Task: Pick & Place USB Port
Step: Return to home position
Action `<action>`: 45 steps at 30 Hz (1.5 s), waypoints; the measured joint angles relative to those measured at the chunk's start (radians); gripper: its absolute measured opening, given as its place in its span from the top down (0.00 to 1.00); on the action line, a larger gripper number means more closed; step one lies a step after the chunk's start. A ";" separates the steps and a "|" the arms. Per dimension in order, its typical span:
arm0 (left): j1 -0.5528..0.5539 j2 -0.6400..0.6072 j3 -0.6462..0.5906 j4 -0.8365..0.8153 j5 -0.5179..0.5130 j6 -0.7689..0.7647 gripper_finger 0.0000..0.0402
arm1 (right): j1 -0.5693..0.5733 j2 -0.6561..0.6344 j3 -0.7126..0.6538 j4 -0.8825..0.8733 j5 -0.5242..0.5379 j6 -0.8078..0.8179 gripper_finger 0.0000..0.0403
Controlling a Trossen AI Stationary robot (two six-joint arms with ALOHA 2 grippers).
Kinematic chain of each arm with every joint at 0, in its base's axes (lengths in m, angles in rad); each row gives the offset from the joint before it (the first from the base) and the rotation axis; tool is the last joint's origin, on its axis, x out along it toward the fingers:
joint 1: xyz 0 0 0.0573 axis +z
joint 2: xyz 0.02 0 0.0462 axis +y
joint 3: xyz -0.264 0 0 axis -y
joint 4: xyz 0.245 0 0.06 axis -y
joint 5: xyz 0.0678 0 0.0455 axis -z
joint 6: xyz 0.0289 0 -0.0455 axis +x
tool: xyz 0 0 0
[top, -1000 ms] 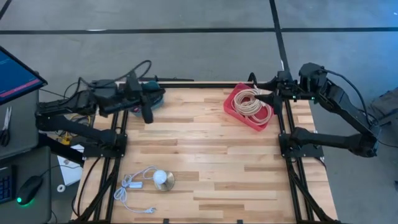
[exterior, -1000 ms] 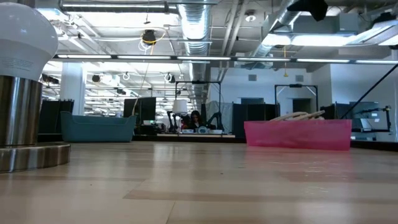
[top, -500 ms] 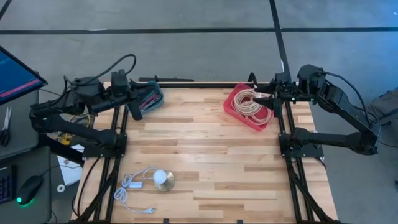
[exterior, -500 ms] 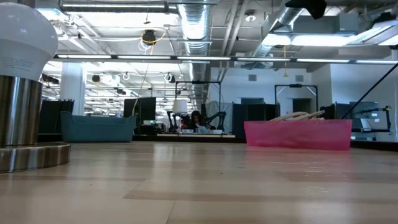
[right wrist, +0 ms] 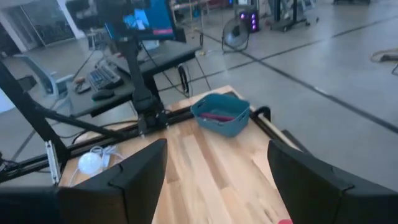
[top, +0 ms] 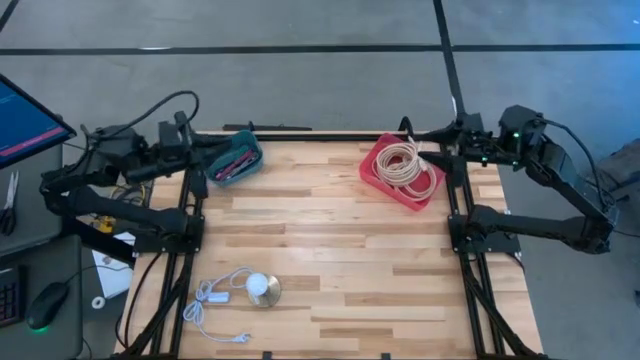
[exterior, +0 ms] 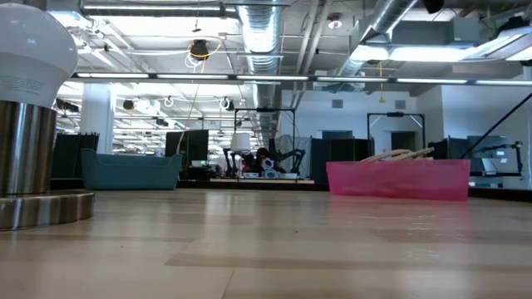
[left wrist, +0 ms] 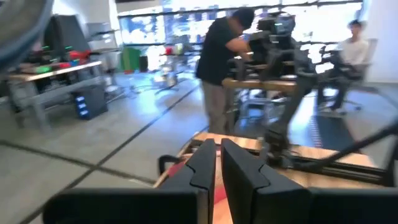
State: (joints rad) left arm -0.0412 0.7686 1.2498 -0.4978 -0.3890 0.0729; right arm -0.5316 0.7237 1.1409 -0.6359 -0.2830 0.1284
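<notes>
The white USB plug with its looped white cord (top: 214, 297) lies flat on the table near the near-left corner. No gripper is close to it. My left gripper (top: 203, 160) hangs at the table's far-left edge beside the teal bin (top: 237, 157). In the left wrist view it is shut (left wrist: 216, 167) and empty. My right gripper (top: 447, 143) is at the far-right edge, just beside the red bin (top: 402, 171) that holds a coiled beige cord. Its fingers are open and empty (right wrist: 214, 180).
A round white dome on a steel base (top: 263, 289) stands next to the USB cord and fills the low view's left side (exterior: 32, 124). The teal bin (right wrist: 221, 114) holds pink and dark items. People and benches stand in the room beyond the table.
My left gripper has drawn back from above the teal bin toward the table's left edge and has tipped up to level. My right gripper has barely moved from the red bin's edge. The bins and the USB cord have not moved.
</notes>
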 joint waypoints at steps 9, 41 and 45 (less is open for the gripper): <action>-0.031 -0.225 -0.247 0.146 0.131 0.027 0.94 | 0.000 -0.046 -0.004 0.009 0.003 -0.090 0.33; -0.033 -0.765 -0.712 0.226 0.230 0.046 0.94 | 0.001 -0.420 -0.372 0.185 -0.003 0.075 0.33; -0.033 -0.766 -0.720 0.227 0.230 0.047 0.94 | 0.001 -0.451 -0.372 0.109 -0.003 0.075 0.33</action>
State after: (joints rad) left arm -0.0738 0.0022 0.5297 -0.2708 -0.1591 0.1198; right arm -0.5304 0.2725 0.7689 -0.5266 -0.2863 0.2035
